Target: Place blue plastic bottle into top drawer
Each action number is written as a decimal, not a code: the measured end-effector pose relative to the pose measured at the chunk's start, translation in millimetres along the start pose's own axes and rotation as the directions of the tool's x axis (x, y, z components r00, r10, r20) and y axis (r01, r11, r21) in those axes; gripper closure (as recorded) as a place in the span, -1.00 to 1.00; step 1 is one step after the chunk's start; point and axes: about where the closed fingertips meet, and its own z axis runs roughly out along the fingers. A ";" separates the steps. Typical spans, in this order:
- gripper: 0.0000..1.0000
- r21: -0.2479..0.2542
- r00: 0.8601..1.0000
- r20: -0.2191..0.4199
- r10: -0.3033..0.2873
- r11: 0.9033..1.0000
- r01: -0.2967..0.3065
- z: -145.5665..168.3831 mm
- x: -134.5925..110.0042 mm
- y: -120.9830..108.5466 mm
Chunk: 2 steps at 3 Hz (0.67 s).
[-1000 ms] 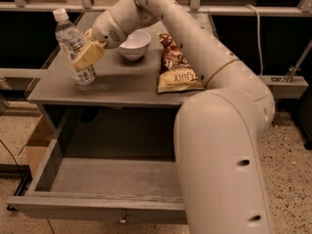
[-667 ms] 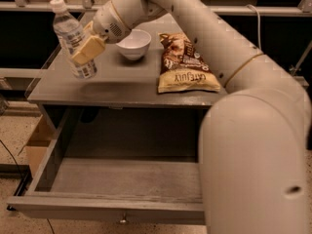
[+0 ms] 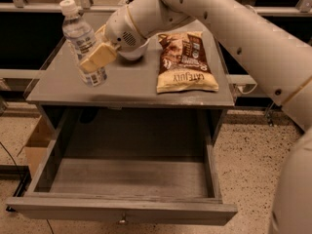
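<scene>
- Over the table's [image 3: 146,89] left half, the gripper [image 3: 92,61] is clamped on the bottle [image 3: 78,33] at its label. One tan finger [image 3: 100,56] lies across the near side, and the other is hidden behind the bottle.
- The bottle is near the table's left edge, well apart from the chip bag [image 3: 186,62] on the table's right half. Its base hangs above the tabletop.
- Its long axis is close to upright but tilted. The white cap points up and toward the table's left rear, and the base points down toward the table's front.
- The drawer [image 3: 122,212] stands pulled out below the table's front edge, and nothing shows on its floor.
- The step in hand looks like the carry from the tabletop to the drawer.
- To do it well, first keep the bottle raised enough that the base clears the tabletop.
- Bring it forward past the table's front edge before any descent, so the base does not catch that edge.
- Aim for the drawer's middle, away from its walls.
- The drawer looks shallow, so an upright bottle would probably stand proud of the table's underside. Lowering it tilted, or laying it along the drawer's width, seems safer.
- Release low, since a round bottle is likely to roll.
</scene>
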 end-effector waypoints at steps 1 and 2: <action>1.00 0.042 1.000 0.007 0.003 0.999 -0.004 -13.3 4.0 17.6; 1.00 0.047 1.000 0.004 0.012 0.999 -0.012 -15.1 8.7 20.0</action>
